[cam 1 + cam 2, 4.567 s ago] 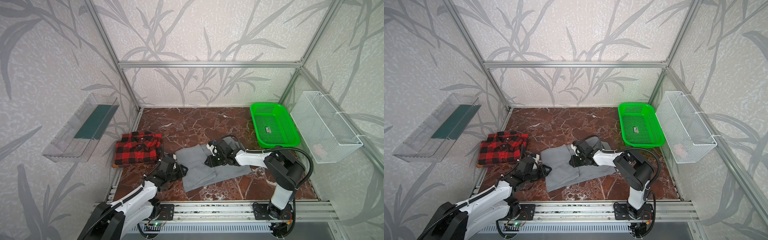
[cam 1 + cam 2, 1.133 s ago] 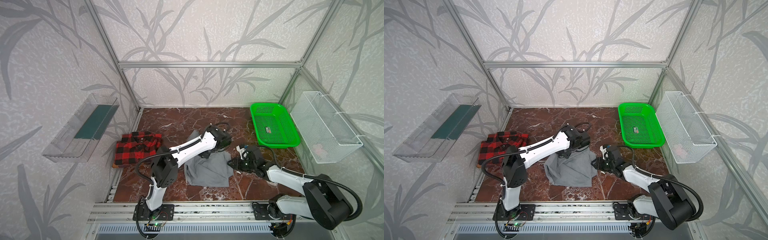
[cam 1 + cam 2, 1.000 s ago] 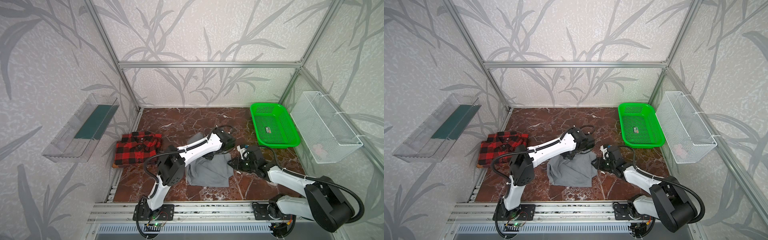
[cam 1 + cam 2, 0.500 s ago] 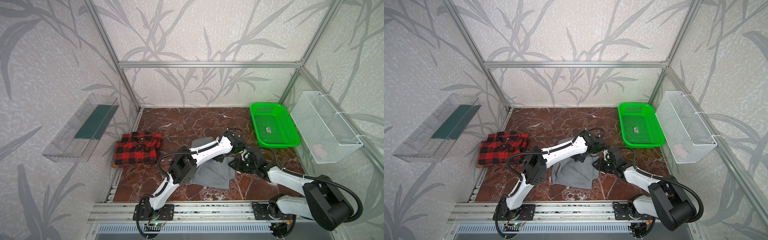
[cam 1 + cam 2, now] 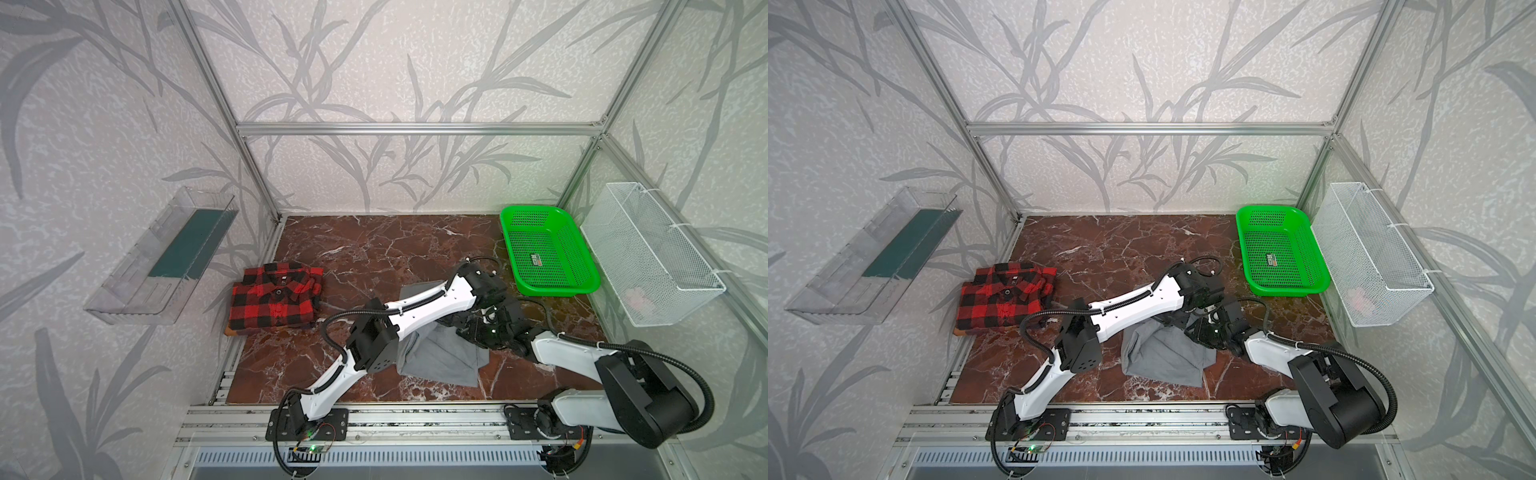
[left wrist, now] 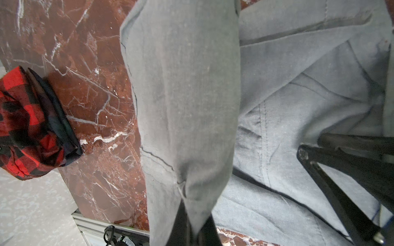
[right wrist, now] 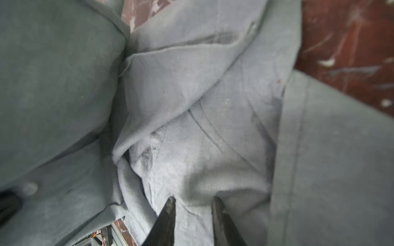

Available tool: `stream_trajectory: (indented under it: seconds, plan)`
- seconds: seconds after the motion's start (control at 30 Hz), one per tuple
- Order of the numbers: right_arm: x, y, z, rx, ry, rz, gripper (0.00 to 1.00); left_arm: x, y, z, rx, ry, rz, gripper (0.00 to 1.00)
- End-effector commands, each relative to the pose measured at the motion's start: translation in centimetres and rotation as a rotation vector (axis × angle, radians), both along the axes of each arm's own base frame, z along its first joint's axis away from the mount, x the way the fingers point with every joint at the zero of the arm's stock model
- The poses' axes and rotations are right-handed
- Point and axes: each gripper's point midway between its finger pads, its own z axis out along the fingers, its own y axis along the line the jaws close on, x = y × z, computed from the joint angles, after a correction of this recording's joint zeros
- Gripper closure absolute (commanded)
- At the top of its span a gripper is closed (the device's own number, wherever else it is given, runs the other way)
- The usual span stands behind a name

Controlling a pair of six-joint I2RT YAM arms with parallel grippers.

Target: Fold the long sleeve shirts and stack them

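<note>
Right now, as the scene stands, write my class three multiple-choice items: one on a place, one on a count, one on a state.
1. Where does the plaid shirt lie on the table? A near its left edge; B near its right edge; C against the back wall.
2. How many shirts are in view? A one; B two; C three or more.
3. What is the left claw doing? A standing open above bare table; B shut on the grey shirt; C shut on the plaid shirt.
Answers: 1 A, both top views show it folded by the left edge. 2 C, one plaid, one grey, at least one more folded under the plaid. 3 B, the left wrist view shows grey cloth pinched in the claw.
</note>
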Motion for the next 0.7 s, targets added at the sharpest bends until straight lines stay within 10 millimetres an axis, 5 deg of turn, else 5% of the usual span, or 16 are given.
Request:
stream_trajectory:
  seconds: [0.0,0.3,0.67]
  plan:
    - [0.1,-0.2,-0.4,-0.001,0.008,-0.015,0.69,-2.2,2.7,0.6,0.136,0.085,0.036,0.97]
    - [-0.1,-1.3,-2.5,-0.072,0.050,-0.081,0.70,-1.1,4.0,1.5,0.164,0.034,0.045,0.97]
    - [0.2,0.9,-4.0,-0.143,0.054,-0.129,0.72,1.8,7.7,3.6,0.191,-0.044,0.072,0.97]
